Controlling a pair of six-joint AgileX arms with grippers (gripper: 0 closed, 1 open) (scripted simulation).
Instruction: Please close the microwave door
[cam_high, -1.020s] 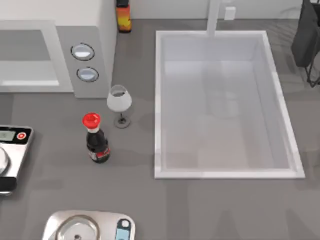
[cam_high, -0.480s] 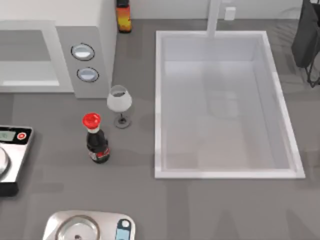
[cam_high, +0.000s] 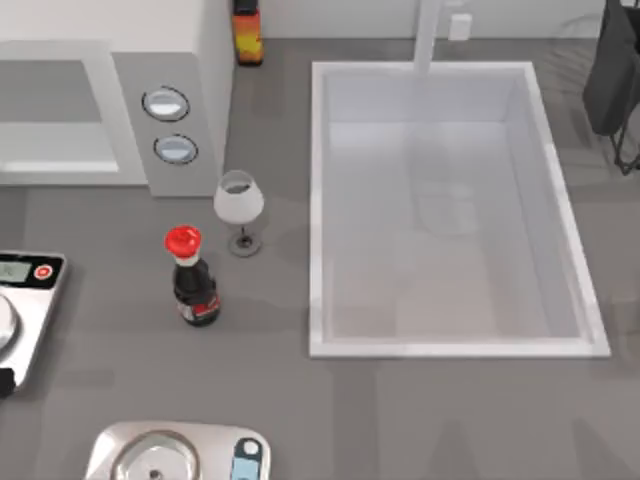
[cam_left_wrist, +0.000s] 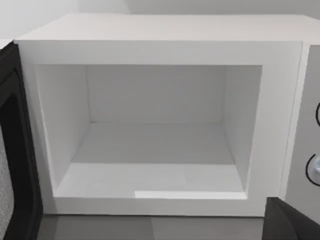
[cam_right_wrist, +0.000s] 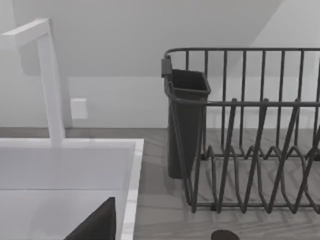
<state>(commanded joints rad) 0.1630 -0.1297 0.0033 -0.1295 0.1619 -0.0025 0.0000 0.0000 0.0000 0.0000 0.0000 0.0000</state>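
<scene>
Microwave (cam_high: 110, 110) stood at the worktop's (cam_high: 260, 400) 10 o'clock, cavity gaping. Microwave door (cam_left_wrist: 15, 150) hung swung out on the hinge side, at 9 o'clock of the opening in the left wrist view, upright, mesh edge-on. Left gripper (cam_left_wrist: 292, 222) sat low before the cavity, by far the nearer; open or closed, could not tell. Right arm parked over by the sink (cam_right_wrist: 65, 165) and dish rack (cam_right_wrist: 250, 130), state equally unclear. Judged next: sweep the door across toward 3 o'clock.

Evenly and softly lit throughout, with faint shadows beside the glass (cam_high: 238, 206) and bottle (cam_high: 192, 280), no glare, and a bright white microwave (cam_left_wrist: 160, 125) interior.
</scene>
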